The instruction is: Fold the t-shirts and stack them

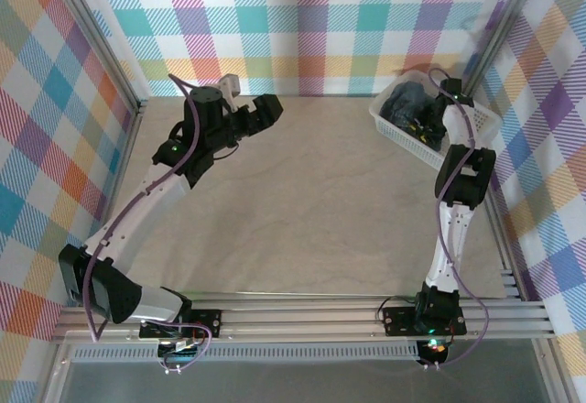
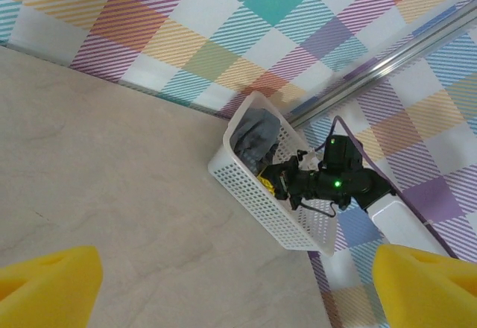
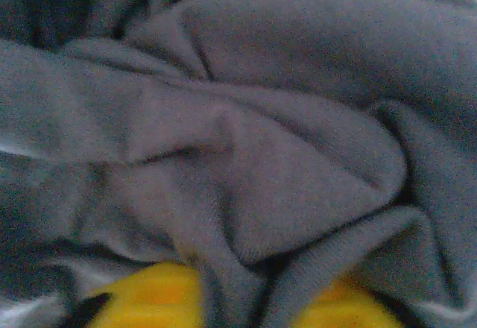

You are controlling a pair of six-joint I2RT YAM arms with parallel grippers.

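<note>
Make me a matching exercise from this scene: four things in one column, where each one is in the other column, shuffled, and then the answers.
Things
1. dark slate blue-grey fabric t-shirt
2. white plastic lattice basket
3. left gripper
4. right gripper

Places
A. reaching down into the basket, pressed against the cloth
B. standing at the far right corner of the beige table
C. crumpled inside the basket
D. above the far left part of the table, open wide

Pairs: 1-C, 2-B, 3-D, 4-A
</note>
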